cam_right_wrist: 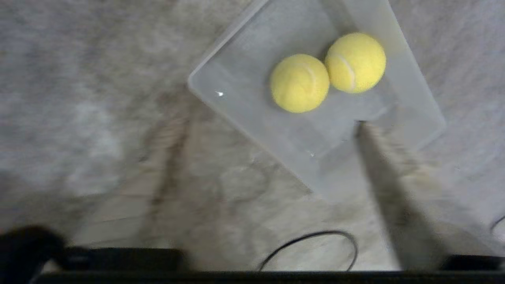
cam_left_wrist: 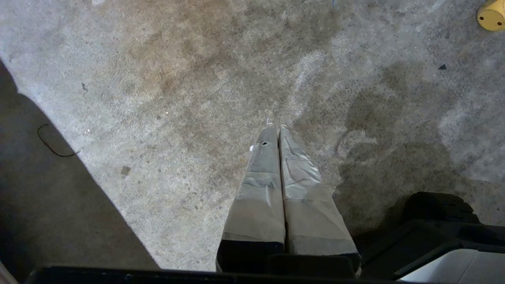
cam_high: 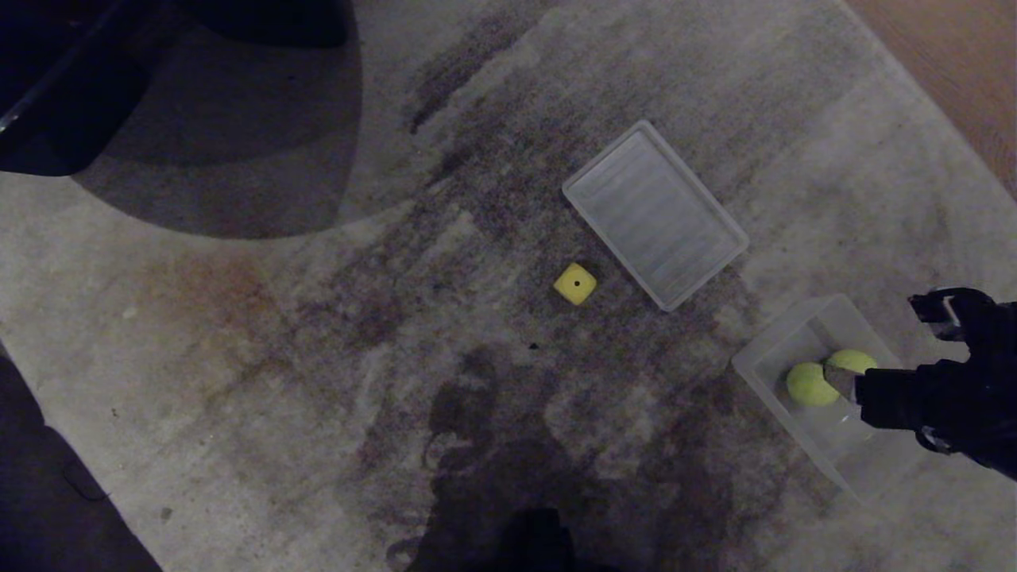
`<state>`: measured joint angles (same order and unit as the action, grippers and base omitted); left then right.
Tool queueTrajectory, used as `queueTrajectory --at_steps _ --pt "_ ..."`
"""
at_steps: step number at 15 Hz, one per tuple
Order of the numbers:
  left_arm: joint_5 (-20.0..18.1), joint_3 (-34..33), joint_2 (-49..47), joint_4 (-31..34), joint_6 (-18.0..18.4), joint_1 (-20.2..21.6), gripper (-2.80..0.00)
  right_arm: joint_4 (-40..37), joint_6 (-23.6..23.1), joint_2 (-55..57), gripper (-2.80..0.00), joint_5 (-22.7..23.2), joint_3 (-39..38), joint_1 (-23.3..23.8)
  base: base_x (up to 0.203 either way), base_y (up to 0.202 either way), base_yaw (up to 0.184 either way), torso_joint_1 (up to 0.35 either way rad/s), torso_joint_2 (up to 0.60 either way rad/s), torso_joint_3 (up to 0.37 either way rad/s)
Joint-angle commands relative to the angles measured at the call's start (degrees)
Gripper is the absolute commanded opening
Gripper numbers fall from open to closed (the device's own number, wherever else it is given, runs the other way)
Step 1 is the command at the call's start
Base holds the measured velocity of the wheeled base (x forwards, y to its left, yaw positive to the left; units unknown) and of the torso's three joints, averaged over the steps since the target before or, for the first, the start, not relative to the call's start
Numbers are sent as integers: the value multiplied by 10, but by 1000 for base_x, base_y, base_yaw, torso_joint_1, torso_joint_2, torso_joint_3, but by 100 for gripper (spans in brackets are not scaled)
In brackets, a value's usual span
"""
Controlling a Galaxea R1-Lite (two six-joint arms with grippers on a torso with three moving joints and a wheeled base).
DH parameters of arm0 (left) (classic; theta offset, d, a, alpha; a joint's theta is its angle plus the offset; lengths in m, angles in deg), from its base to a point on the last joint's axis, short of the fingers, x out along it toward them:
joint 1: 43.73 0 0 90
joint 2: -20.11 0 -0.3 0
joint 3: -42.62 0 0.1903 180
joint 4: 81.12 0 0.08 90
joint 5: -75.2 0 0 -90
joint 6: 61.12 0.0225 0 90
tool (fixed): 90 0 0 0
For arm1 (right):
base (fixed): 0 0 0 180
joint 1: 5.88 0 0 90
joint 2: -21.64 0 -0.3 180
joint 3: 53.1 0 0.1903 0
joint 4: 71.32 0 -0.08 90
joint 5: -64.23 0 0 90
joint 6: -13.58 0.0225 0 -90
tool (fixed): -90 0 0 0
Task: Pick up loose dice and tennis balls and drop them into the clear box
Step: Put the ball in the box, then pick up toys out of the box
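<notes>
Two tennis balls (cam_right_wrist: 327, 73) in the clear box (cam_high: 759, 359) near the rug's (cam_high: 318, 397) right edge. Right gripper (cam_right_wrist: 272, 157) above, fingers spread, empty. Yellow die (cam_high: 574, 283) loose mid-rug; left gripper (cam_left_wrist: 278, 130) pinched closed, idle.

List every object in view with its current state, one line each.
Two fuzzy yellow-green tennis balls: inside box, touching.
Clear plastic box: uncovered, on carpet.
Flat ribbed translucent lid: off, lying separately.
Yellow die: loose on carpet.
Right gripper: open, empty.
Left gripper: shut, parked.

No lettering reads anywhere; the yellow die (cam_high: 575, 283) apparently shows one pip
</notes>
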<state>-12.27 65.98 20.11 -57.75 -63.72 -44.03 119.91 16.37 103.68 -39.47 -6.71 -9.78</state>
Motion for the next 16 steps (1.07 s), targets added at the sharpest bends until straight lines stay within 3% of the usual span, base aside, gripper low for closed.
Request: queueTrajectory --at_steps 1,10,16 --pt "0 -1 -1 0 0 0 -280 -41 16 -100 -280 3 -29 0 0 0 0 0 0 0" --pt "0 -1 -1 0 0 -1 -280 -336 26 -598 -280 79 -178 28 0 0 0 0 0 0" --pt "0 -1 -1 0 0 0 -280 -405 22 -794 -280 121 -205 39 0 0 0 0 0 0"
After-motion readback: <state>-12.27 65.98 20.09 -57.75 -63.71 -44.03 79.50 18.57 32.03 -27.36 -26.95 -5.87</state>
